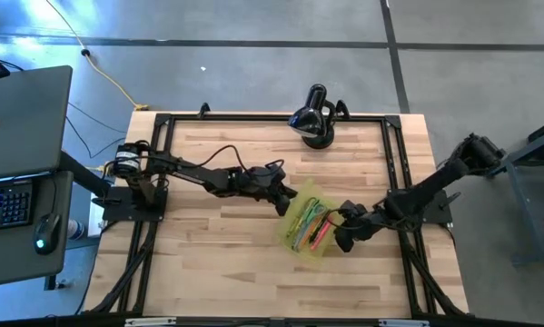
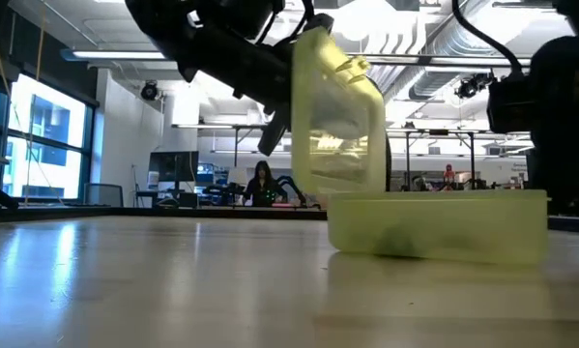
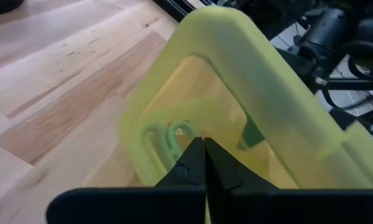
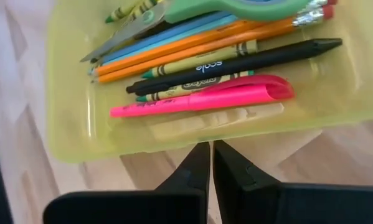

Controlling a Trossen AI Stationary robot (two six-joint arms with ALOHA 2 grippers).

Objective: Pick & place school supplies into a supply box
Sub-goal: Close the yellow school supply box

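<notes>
The supply box (image 1: 310, 232), translucent yellow-green, rests flat on the wooden table right of centre. Its lid (image 2: 337, 116) stands nearly upright at its left end. Inside lie the school supplies: a pink highlighter (image 4: 198, 99), a black pen (image 4: 236, 65), orange pencils (image 4: 205, 43), crayons and green-handled scissors (image 4: 248, 7). My left gripper (image 1: 283, 195) is shut, its tips at the lid's outer face. My right gripper (image 1: 344, 234) is shut and sits low beside the box's right long wall (image 4: 174, 140). My left gripper lays its shut fingertips (image 3: 195, 152) against the outer face of the lid (image 3: 174, 106), coming from the table's left and slanting a little downward. The lid stands on its hinge edge, raised over the box. My right gripper's shut tips reach the foot of the box's wall; I cannot tell whether they touch it.
A black domed device (image 1: 312, 118) stands at the table's far edge. Black frame rails (image 1: 163, 163) run along the table's sides. A laptop (image 1: 17, 118) sits on a stand off the left edge. Bare wood (image 1: 226, 272) lies toward the near left.
</notes>
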